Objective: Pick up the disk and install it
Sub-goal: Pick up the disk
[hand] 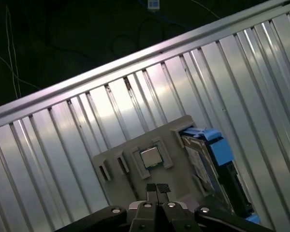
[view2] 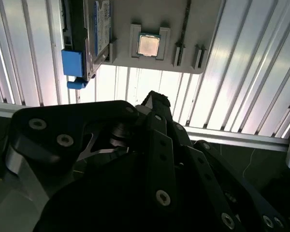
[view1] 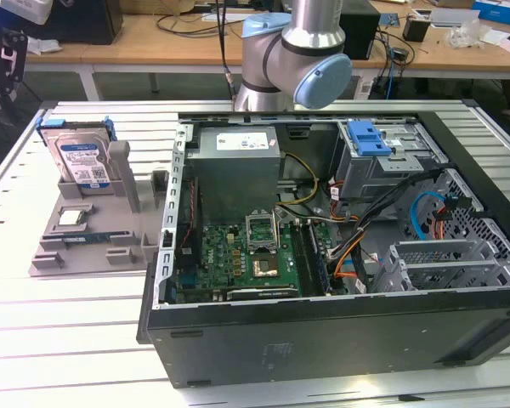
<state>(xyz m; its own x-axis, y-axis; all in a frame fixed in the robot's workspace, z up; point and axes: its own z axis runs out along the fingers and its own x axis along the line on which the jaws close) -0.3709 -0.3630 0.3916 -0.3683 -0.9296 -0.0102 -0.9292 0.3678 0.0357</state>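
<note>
We note the flat silver hard disk (view1: 78, 161) in its blue caddy frame standing on edge at a corner of the grey plastic holder tray (view1: 51, 255), likely so its faces stay graspable. The black gripper (hand: 157, 187) hovers near the tray's edge, fingertips together, empty.

Hand (hand: 157, 189) closed, near grey holder (hand: 135, 181), disk (hand: 209, 159) upright in slot
</note>
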